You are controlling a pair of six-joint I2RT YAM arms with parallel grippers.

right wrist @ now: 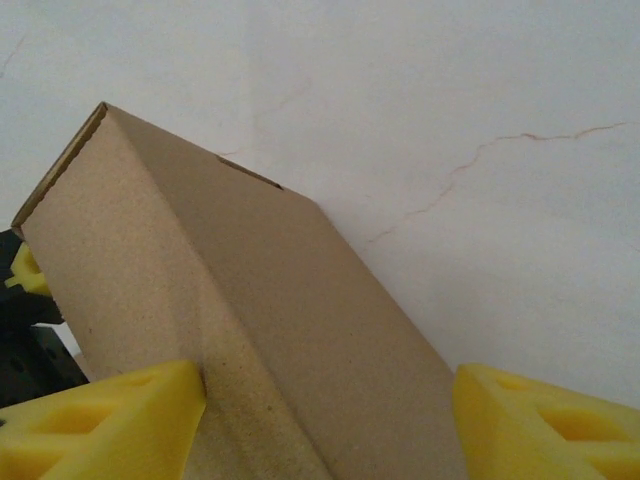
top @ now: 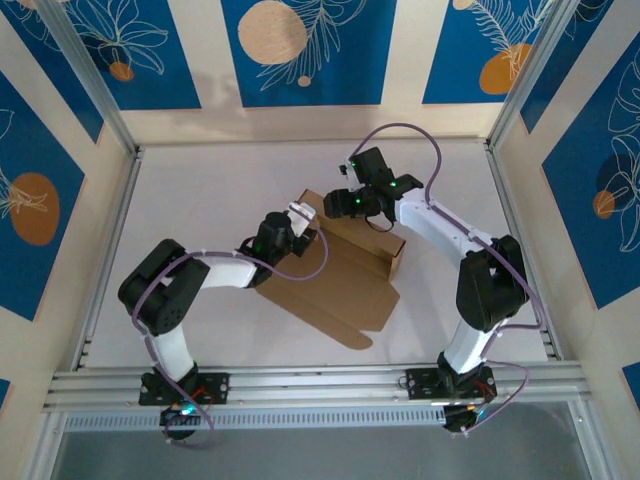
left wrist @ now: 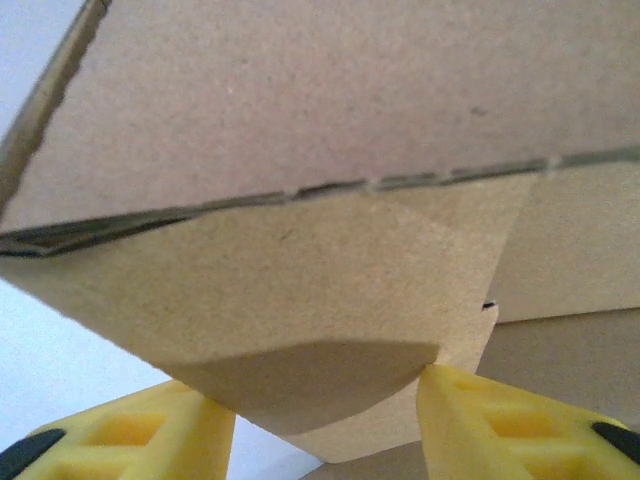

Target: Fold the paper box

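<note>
The paper box [top: 345, 275] lies half made in the middle of the table [top: 200, 190]. Its long lid panel is spread flat toward the arms' bases, and one short wall already stands at the far end. Both arms lean in over that raised end, which looks to be where the folding is happening.

The left gripper [left wrist: 315, 400] has its yellow fingers [left wrist: 140, 435] well apart, with a rounded cardboard tab hanging down between them. The tab's tip is level with the fingertips and its edges run close to both pads. The broad face of the box wall rises just beyond the tips. I cannot tell whether the fingers are pressing on the tab or only bracketing it. My guess is the tab is kept there so it can be steered down into the box.

The right gripper [right wrist: 330, 400] also has its fingers [right wrist: 110, 420] spread wide, astride a folded ridge of cardboard. The ridge runs up and away from between the tips, and the cardboard spans the gap from one pad to the other. I cannot say for certain whether that is a real squeeze or only contact. It reads to me as a brace that keeps the wall upright while the other arm works the tab.

The lid is not yet closed, so I judge the fold to be midway.
</note>
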